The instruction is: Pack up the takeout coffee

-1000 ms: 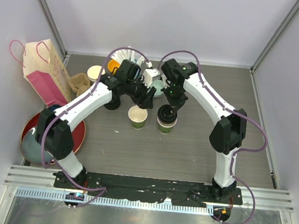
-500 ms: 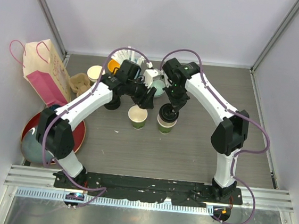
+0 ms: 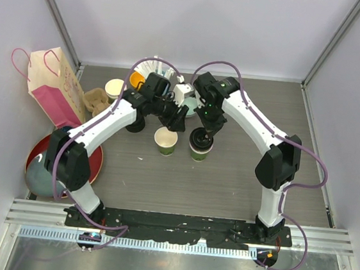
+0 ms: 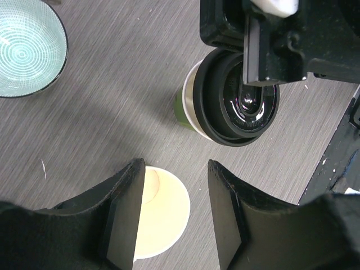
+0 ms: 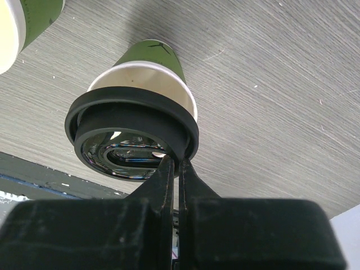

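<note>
The right gripper is clamped on the rim of the black lid. It holds the lid askew over the mouth of the right dark-green cup, and part of that cup's cream rim shows beside the lid. This cup stands upright near the middle of the grey table. Just to its left stands the open dark-green cup, unlidded. The left gripper hovers above it with its fingers apart, gripping nothing. A teal bowl sits farther back.
</note>
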Motion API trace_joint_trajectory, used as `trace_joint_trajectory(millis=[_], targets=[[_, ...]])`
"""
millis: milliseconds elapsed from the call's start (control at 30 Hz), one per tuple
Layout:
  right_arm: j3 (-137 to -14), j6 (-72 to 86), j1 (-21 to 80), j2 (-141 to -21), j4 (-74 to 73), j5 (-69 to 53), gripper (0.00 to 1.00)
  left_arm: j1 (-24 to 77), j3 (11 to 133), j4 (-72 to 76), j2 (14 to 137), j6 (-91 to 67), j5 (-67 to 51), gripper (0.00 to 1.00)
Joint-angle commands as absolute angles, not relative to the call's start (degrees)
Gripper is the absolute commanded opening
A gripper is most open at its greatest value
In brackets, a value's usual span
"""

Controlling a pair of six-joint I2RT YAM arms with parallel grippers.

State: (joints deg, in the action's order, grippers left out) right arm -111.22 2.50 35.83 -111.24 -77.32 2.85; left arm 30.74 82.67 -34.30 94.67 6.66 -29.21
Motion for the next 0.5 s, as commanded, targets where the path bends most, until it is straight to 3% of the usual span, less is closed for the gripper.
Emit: trace_joint_trajectory(millis=[0,467], targets=[[-111.36,1.76,35.95,-111.71,-83.58,2.37,0.01,31.29,82.62,-32.43,94.83,6.86,-30.67,0.52],[-111.00,1.05,35.95,-114.34,-83.14,2.55,0.01,33.22,79.72,-28.04,96.59,1.76,-30.76,0.57]])
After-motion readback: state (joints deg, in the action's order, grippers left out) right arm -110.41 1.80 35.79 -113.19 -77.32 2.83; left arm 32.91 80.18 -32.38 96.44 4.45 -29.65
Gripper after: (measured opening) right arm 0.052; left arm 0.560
